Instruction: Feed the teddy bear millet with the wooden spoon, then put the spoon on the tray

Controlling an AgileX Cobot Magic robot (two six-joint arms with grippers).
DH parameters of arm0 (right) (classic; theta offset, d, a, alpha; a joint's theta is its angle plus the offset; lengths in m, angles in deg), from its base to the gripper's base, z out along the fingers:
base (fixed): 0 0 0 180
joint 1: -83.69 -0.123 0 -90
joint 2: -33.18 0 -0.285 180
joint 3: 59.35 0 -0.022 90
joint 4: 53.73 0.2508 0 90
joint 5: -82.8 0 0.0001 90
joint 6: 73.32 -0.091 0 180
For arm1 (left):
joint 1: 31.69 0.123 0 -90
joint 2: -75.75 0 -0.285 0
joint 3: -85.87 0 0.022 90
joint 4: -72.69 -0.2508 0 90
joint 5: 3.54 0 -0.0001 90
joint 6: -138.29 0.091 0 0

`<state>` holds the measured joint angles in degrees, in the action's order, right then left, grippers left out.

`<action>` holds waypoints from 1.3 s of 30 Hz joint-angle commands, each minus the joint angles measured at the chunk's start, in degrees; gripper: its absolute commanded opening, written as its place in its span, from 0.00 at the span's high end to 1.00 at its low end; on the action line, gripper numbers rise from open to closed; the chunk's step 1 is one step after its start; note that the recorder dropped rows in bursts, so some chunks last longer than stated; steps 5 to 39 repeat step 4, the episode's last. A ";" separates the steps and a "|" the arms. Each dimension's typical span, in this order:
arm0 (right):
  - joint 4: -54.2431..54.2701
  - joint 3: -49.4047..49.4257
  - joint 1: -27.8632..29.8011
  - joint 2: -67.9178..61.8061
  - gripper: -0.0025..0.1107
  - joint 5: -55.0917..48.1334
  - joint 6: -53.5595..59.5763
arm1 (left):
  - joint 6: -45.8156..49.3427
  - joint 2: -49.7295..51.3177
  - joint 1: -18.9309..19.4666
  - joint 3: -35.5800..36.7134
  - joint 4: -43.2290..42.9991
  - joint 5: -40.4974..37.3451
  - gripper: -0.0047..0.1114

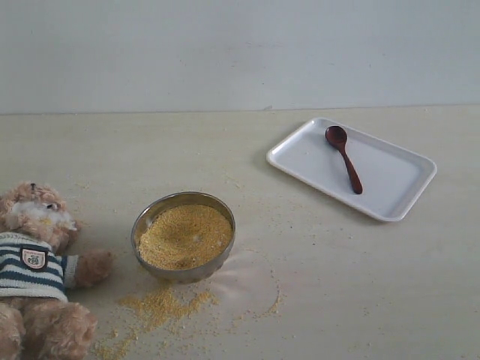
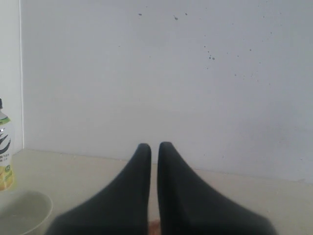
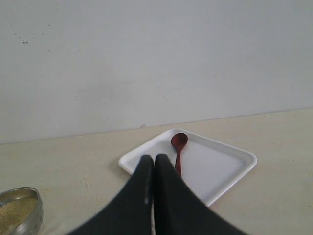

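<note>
The worktop (image 1: 337,285) carries a teddy bear (image 1: 34,262) at the left of the exterior view and a white tray (image 1: 397,176) well apart at the right rear. Between them stands a steel bowl (image 1: 142,221) heaped with millet (image 1: 184,236), with loose grains (image 1: 161,304) scattered in front of it. The wooden spoon (image 1: 345,159) lies flat in the tray, touched by nothing. The left end effector (image 2: 154,147) and right end effector (image 3: 154,159) are pressed together and empty, so the layout is judged to match the finished state, though a feed not yet begun cannot be excluded.
</note>
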<state>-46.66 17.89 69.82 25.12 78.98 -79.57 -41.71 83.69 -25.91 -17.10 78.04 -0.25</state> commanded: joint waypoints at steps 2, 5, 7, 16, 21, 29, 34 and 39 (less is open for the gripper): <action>0.11 -0.02 0.17 0.27 0.98 0.60 0.35 | -0.41 -0.16 -0.34 0.19 -0.30 -0.09 0.92; 0.11 -0.02 0.17 0.27 0.98 0.60 0.35 | -0.41 -0.16 -0.34 0.19 -0.30 -0.09 0.92; 0.11 -0.02 0.17 0.27 0.98 0.60 0.35 | -0.41 -0.16 -0.34 0.19 -0.30 -0.09 0.92; 0.11 -0.02 0.17 0.27 0.98 0.60 0.35 | -0.41 -0.16 -0.34 0.19 -0.30 -0.09 0.92; 0.11 -0.02 0.17 0.27 0.98 0.60 0.35 | -0.41 -0.16 -0.34 0.19 -0.30 -0.09 0.92; 0.11 -0.02 0.17 0.27 0.98 0.60 0.35 | -0.41 -0.16 -0.34 0.19 -0.30 -0.09 0.92; 0.11 -0.02 0.17 0.27 0.98 0.60 0.35 | -0.41 -0.16 -0.34 0.19 -0.30 -0.09 0.92; 0.11 -0.02 0.17 0.27 0.98 0.60 0.35 | -0.41 -0.16 -0.34 0.19 -0.30 -0.09 0.92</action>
